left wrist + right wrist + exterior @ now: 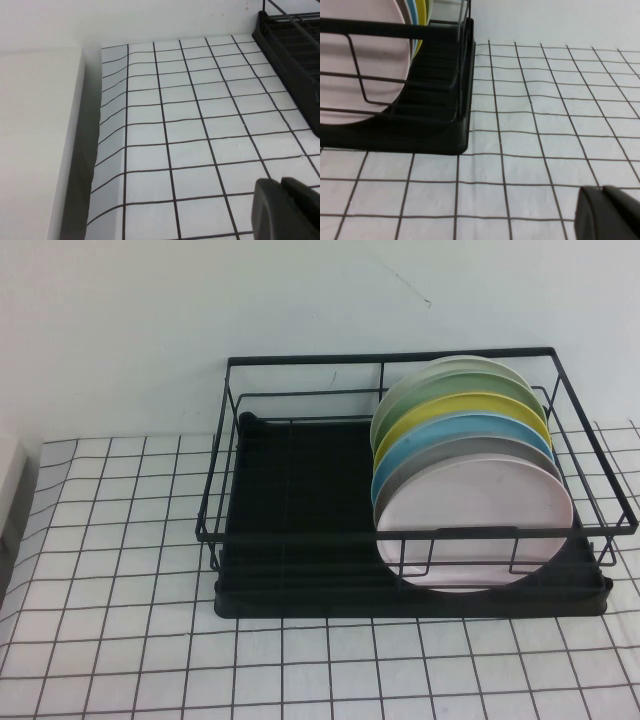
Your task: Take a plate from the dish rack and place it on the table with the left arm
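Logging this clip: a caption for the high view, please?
Pink plate stands frontmost in the dish rack on the table; neither gripper in view.

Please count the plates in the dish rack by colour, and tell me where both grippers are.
Pink plate: 1
Grey plate: 1
Light blue plate: 1
Yellow plate: 1
Green plate: 1
Whitish plate: 1
Total: 6, all in the dish rack.
Left gripper and right gripper: low over the table.

A plain white wall (150, 330) rises behind, evenly lit, with a few faint marks.
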Robot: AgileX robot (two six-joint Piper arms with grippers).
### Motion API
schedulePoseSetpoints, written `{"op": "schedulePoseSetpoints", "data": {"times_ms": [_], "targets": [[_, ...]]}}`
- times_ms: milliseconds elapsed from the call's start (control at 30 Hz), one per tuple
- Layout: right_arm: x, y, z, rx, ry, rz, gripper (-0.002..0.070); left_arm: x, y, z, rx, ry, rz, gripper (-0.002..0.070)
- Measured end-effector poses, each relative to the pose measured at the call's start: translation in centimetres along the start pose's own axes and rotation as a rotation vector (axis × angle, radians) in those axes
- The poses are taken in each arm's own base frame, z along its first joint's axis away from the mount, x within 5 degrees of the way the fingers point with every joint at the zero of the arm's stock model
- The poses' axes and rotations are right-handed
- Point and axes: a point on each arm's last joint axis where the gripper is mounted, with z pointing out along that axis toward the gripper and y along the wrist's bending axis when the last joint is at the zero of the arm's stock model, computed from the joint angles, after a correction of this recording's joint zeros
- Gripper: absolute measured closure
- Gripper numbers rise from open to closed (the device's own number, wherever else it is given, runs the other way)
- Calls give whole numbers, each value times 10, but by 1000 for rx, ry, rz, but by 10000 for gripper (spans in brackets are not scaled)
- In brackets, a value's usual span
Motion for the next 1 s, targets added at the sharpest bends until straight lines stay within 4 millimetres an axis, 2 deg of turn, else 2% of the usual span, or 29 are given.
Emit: {"op": "schedulePoseSetpoints", "data": {"times_ms": [1000], "targets": [[0, 0, 0, 0, 0, 0, 678, 0, 0, 0, -1, 0, 22, 678]]}}
